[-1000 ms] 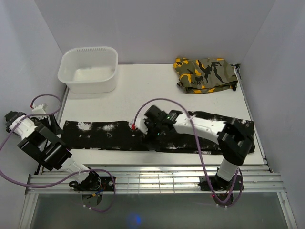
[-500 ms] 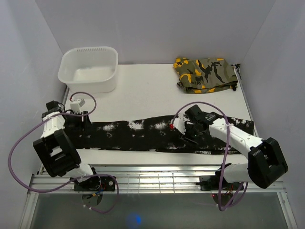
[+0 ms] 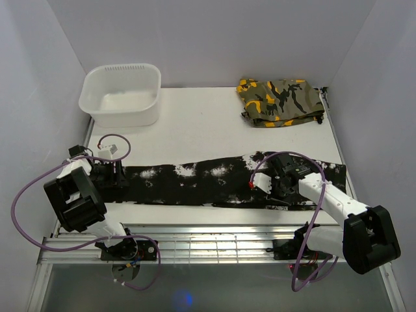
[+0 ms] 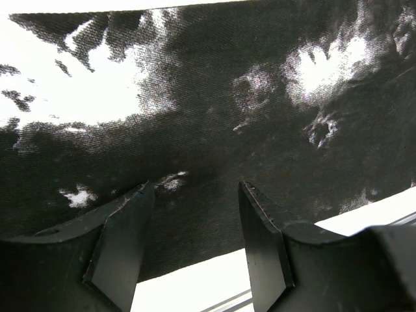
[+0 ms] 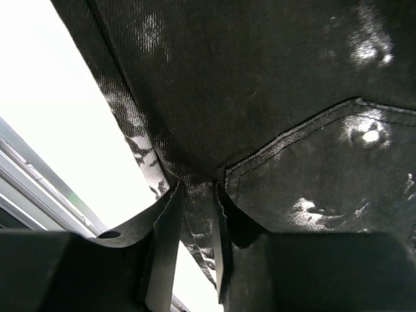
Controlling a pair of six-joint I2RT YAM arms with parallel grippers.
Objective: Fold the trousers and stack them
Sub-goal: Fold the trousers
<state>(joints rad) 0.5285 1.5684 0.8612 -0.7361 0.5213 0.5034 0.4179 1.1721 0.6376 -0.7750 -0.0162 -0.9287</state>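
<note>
Both arms have shifted in the last second: the right gripper (image 3: 270, 184) has drawn back from the middle of the trousers (image 3: 195, 179) toward their right part, while the left gripper (image 3: 117, 174) has swung in from the left wall to the garment's left end, and the cloth's left edge now sits a little further right than it did. The trousers lie on the table (image 3: 195, 123) as one long, narrow black-and-white band near its near edge. Their long axis runs left to right, with the middle bowed slightly toward the far side. The right end is broader and, in the right wrist view, shows a stitched seam, so I judge the waist points right and the leg ends left. The right claw is still closing over the cloth, with nothing squeezed between its fingers (image 5: 170, 221) yet. The left claw is released, its fingers (image 4: 123, 240) spread just above the cloth near its near edge and holding nothing. By my reading the lengthwise fold is done, with one leg over the other, though the layers cannot be told apart. The crosswise folds remain, and nothing is stacked yet. A folded camouflage garment (image 3: 279, 101) lies at the far right and a white tub (image 3: 120, 94) at the far left, both well apart from the trousers.
</note>
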